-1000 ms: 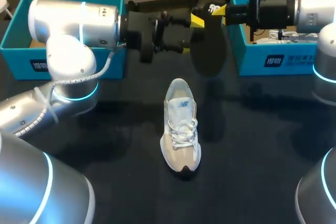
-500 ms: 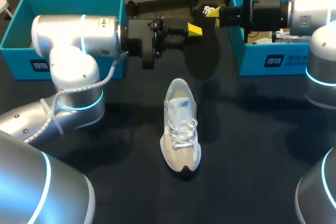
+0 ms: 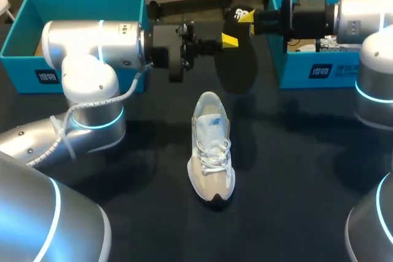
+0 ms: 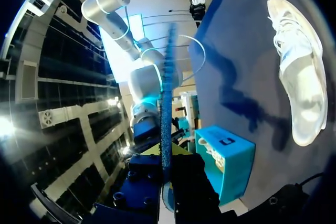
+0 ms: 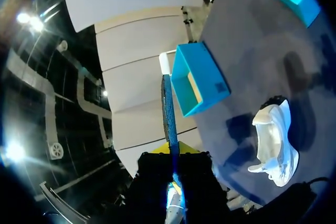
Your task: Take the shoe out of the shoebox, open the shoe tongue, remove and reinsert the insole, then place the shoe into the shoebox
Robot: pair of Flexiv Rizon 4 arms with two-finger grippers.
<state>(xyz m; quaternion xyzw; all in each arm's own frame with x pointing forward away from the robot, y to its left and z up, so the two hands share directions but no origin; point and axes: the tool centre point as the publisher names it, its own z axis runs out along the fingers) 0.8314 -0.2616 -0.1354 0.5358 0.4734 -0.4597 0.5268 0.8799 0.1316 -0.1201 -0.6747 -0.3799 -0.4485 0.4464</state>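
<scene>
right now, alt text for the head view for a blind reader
The left gripper and right gripper hold a dark insole above the black table, where a white shoe lies. The teal left shoebox and right shoebox stand behind.

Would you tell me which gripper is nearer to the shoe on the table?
Left. The left gripper holds the insole just beyond the shoe; the right gripper grips its far end, farther off.

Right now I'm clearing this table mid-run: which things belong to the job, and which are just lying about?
Job: white-and-beige lace-up sneaker; dark flat insole, gripped by the fingers of left gripper and right gripper; left teal cardboard shoebox; right teal cardboard shoebox.
Lying about: white clutter inside the right shoebox, too hidden to identify.
</scene>
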